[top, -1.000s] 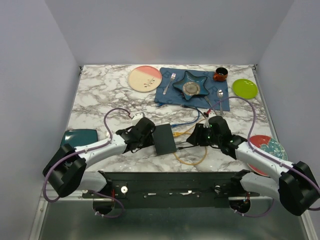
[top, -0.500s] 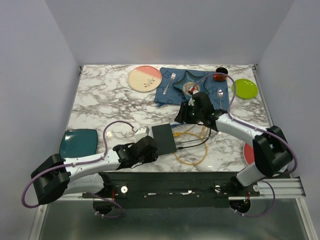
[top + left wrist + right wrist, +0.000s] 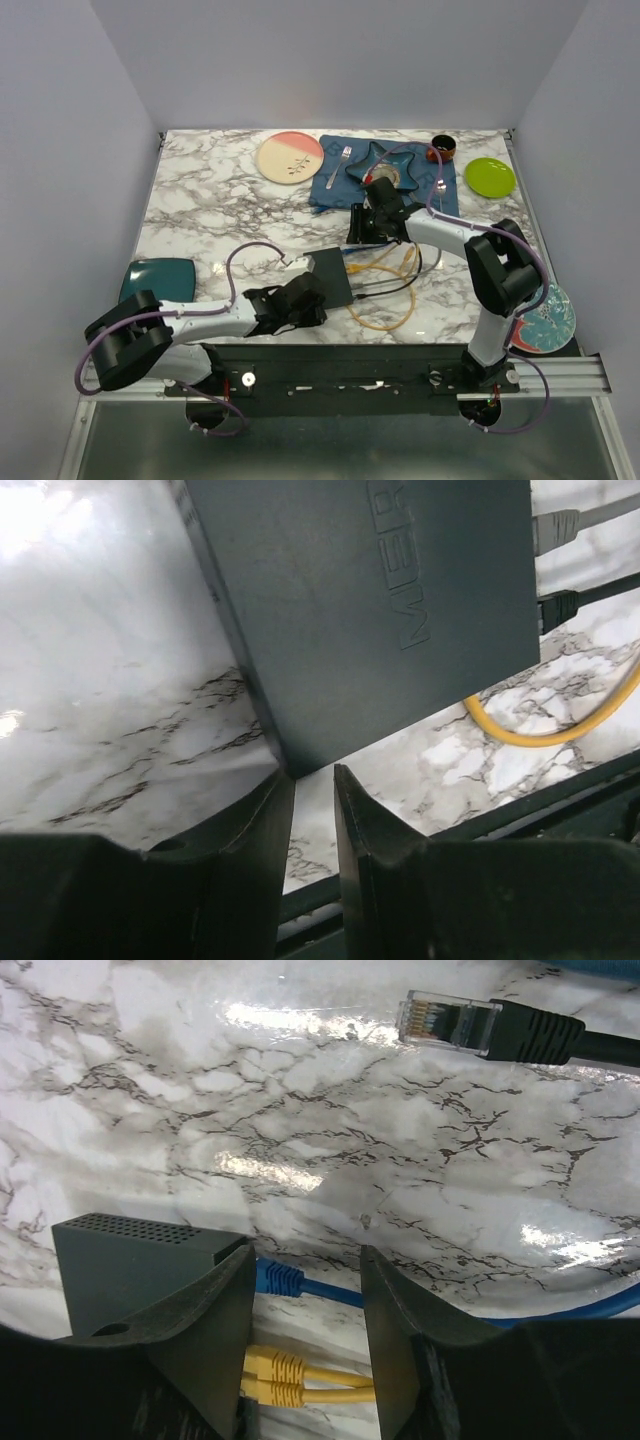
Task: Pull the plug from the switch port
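The flat black switch [image 3: 330,278] lies near the table's front, with its sockets on the right edge. Blue [image 3: 280,1278] and yellow plugs [image 3: 275,1370] sit in its far sockets, and grey [image 3: 555,525] and black plugs [image 3: 555,605] in the nearer ones. My right gripper [image 3: 362,228] is open just above the far right corner; the blue plug lies in its gap, untouched. My left gripper [image 3: 312,772] is narrowed onto the switch's near left corner [image 3: 290,765], its tips against the two edges.
A loose black cable with a clear plug [image 3: 445,1020] lies beyond the right gripper. A yellow cable loop [image 3: 382,310] is right of the switch. Pink plate [image 3: 290,157], blue placemat [image 3: 330,195], star dish [image 3: 385,168], green plate [image 3: 490,177], teal plate [image 3: 158,280].
The right arm swung from the switch's right side to above its far plugs. The left gripper slid to the near corner and narrowed onto it. The switch turned slightly.
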Robot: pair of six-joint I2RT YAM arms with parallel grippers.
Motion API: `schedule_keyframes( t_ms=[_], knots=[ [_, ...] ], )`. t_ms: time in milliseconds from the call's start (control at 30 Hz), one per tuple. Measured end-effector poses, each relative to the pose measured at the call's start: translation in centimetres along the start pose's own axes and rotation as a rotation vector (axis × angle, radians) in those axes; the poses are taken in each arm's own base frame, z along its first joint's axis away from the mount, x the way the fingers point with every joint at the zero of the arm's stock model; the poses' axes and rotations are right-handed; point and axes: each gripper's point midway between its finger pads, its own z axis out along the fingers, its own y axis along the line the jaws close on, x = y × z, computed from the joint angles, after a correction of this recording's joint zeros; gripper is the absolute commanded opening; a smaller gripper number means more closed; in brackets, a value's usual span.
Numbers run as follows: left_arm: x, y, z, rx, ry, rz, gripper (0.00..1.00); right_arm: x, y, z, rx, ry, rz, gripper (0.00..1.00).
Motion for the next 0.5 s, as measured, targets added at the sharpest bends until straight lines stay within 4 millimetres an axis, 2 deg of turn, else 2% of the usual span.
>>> schedule_keyframes(
  t_ms=[267,500],
  knots=[
    [-0.2,-3.0,2.3,0.039,0.045,0.031,0.33,0.9,-0.9,0.5,0.038,0.036,-0.014,0.52],
    [-0.4,-3.1,2.5,0.031,0.039,0.012,0.33,1.6,-1.2,0.1,0.037,0.037,-0.009,0.51]
  ],
)
